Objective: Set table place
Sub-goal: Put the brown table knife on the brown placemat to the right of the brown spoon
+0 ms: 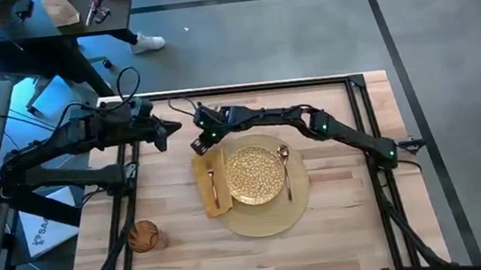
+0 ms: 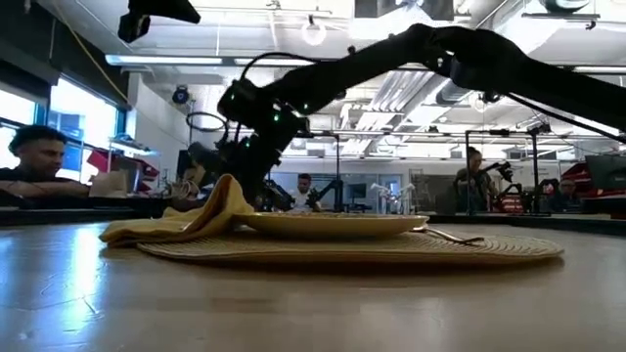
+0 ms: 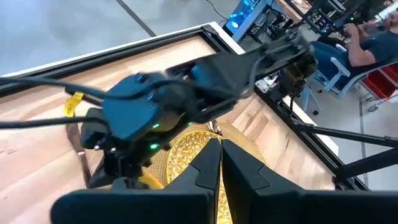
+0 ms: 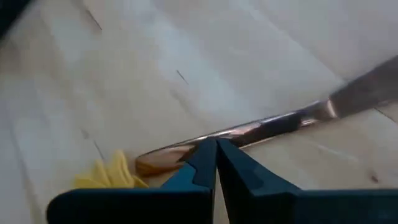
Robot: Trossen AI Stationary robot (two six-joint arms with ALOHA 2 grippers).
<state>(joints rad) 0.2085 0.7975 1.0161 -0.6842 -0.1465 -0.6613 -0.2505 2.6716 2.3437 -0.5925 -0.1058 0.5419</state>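
Waiting at the table's (image 1: 342, 232) left rear, the left gripper (image 1: 170, 128) holds nothing, its fingers pressed together. Next comes the right gripper (image 1: 198, 145), lower and nearer, tips closed against a copper-toned knife (image 4: 249, 134) lying flat on bare wood by the napkin's (image 1: 211, 184) far corner. The knife's long axis crosses the fingers almost squarely; whether it is actually pinched I cannot tell. Further right sit plate (image 1: 255, 173) and mat (image 1: 273, 218). Legible writing, "SAMS…", appears on the white box at the left.
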